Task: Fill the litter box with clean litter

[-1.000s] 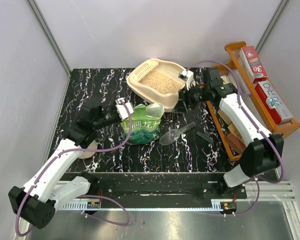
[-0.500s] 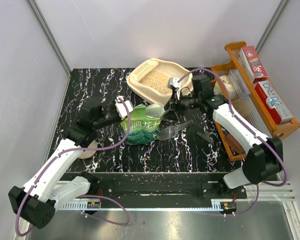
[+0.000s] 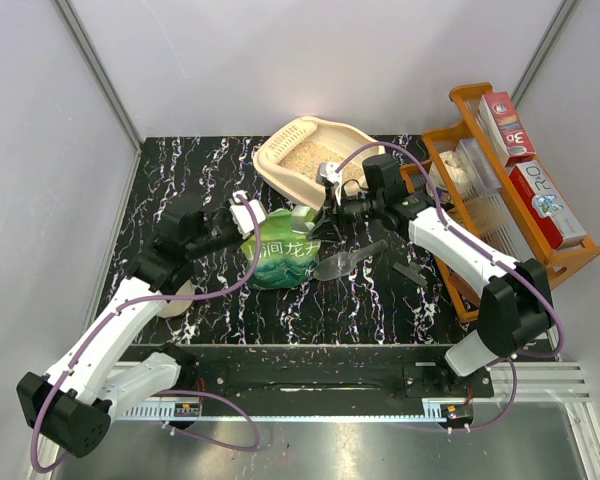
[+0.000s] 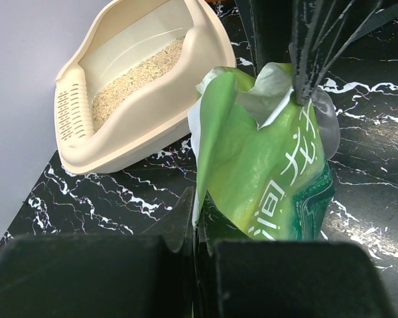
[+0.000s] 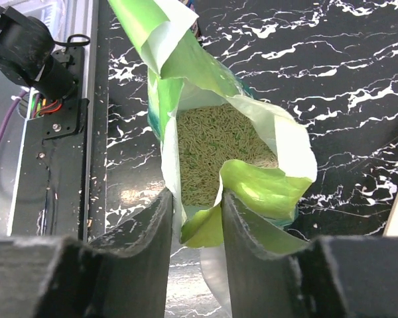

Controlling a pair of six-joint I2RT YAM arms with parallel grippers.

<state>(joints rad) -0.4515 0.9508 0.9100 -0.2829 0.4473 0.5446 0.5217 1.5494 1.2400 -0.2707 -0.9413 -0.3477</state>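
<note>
The litter box [image 4: 146, 116] sits at the back of the table [image 3: 180, 180], part-filled. In front of it stands the open bag [image 3: 285, 255], with the left claw [image 4: 196, 225] clamped on one edge. The right claw [image 5: 196, 212] is narrow around the lip and may be pinching it. A weak hold there could let the bag sag and spill litter [image 5: 215, 149].

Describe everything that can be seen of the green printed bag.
The green printed plastic bag stands upright on the black marbled table, beside the cream plastic litter box. Its crumpled mouth is open, showing pale tan granules inside. The left gripper pinches one lip; the right gripper's fingers straddle the opposite lip.
</note>
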